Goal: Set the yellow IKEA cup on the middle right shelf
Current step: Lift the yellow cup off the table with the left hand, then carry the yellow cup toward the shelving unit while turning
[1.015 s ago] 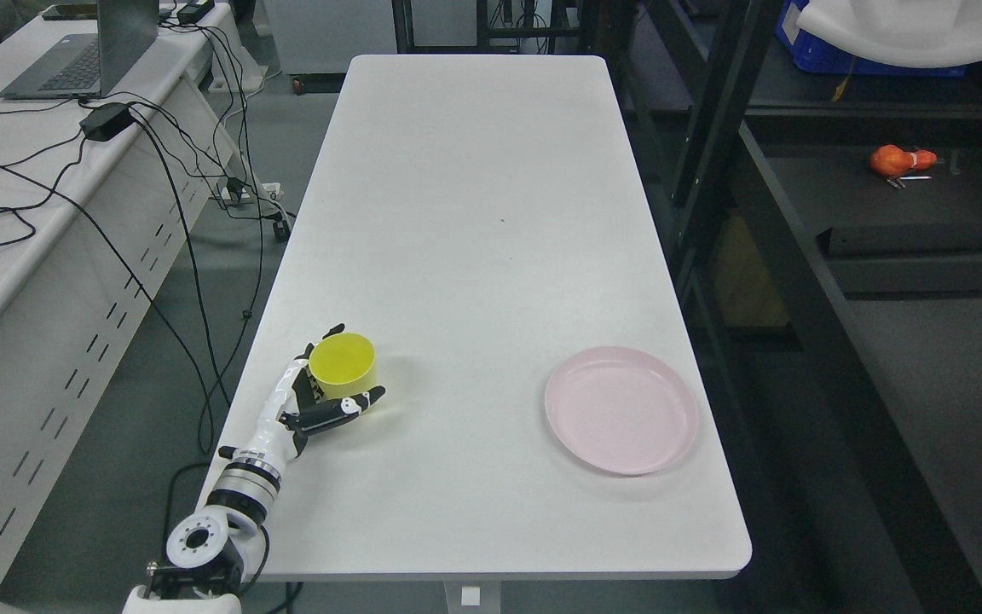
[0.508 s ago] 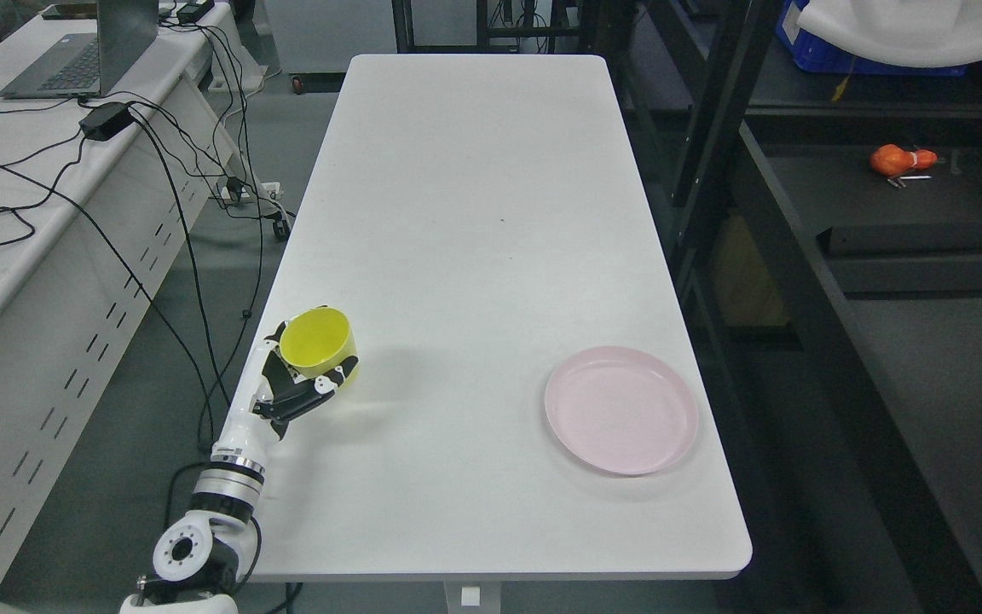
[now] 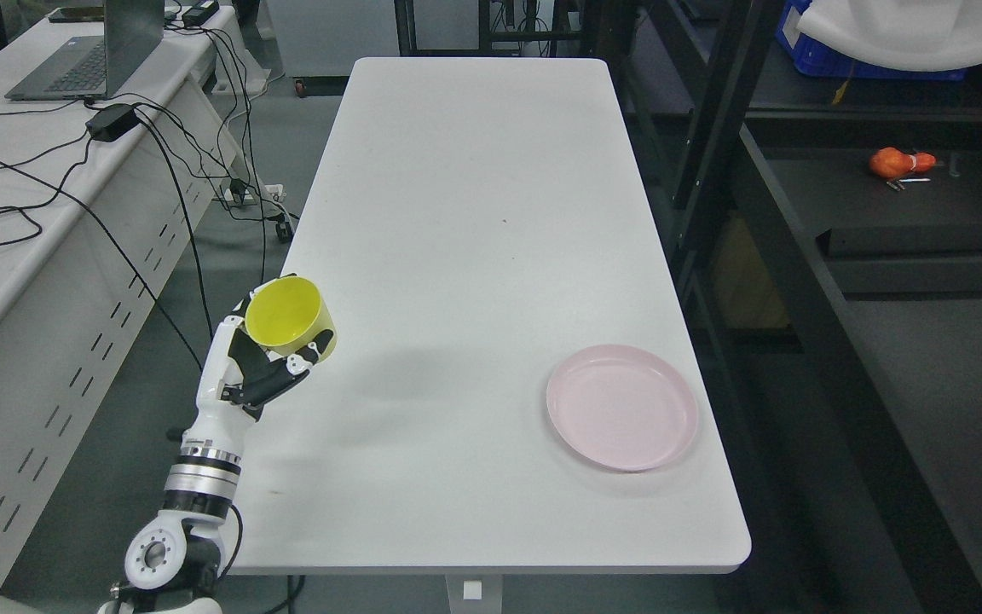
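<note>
Counted one yellow cup (image 3: 286,316) and one pink plate (image 3: 622,407), cup gripped in the left hand (image 3: 262,367), fingers curled round it, lifted over the tabletop's (image 3: 474,213) left edge.

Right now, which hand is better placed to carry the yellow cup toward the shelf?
Left. The left hand already grips the yellow cup above the table; no right hand shows.
</note>
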Controlling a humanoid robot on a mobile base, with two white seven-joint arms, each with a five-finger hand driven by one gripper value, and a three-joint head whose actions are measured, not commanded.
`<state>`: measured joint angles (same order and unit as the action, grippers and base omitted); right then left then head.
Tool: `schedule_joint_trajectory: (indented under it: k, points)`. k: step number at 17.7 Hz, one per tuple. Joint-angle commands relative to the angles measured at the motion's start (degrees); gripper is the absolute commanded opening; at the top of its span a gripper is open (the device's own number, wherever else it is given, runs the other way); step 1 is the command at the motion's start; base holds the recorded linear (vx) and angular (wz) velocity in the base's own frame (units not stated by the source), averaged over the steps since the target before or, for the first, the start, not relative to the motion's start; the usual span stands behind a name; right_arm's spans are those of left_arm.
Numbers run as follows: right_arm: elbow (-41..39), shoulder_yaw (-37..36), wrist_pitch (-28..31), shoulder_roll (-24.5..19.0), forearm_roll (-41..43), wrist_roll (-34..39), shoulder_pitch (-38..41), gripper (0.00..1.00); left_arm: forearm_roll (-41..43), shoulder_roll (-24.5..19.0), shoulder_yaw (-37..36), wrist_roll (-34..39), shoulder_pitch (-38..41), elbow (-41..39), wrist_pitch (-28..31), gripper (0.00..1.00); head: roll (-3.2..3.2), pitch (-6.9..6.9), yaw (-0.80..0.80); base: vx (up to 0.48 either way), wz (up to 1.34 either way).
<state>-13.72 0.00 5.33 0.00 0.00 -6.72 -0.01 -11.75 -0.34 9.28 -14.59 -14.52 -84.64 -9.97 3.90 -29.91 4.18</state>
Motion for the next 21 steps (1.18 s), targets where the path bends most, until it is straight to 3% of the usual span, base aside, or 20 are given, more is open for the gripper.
schedule_joint_trajectory:
  k: [1, 21]
  points:
    - [0.0, 1.0, 0.0, 1.0, 1.4, 0.0, 0.8, 0.99, -0.3, -0.7, 0.2, 0.1, 1.9, -8.7, 0.1, 0.0, 0.0, 0.0, 0.0, -0.073, 0.0]
    - [0.0, 1.0, 0.0, 1.0, 1.4, 0.0, 0.8, 0.99, -0.3, -0.7, -4.4, 0.3, 2.3, -9.7, 0.0, 0.01, 0.0, 0.0, 0.0, -0.217, -0.09]
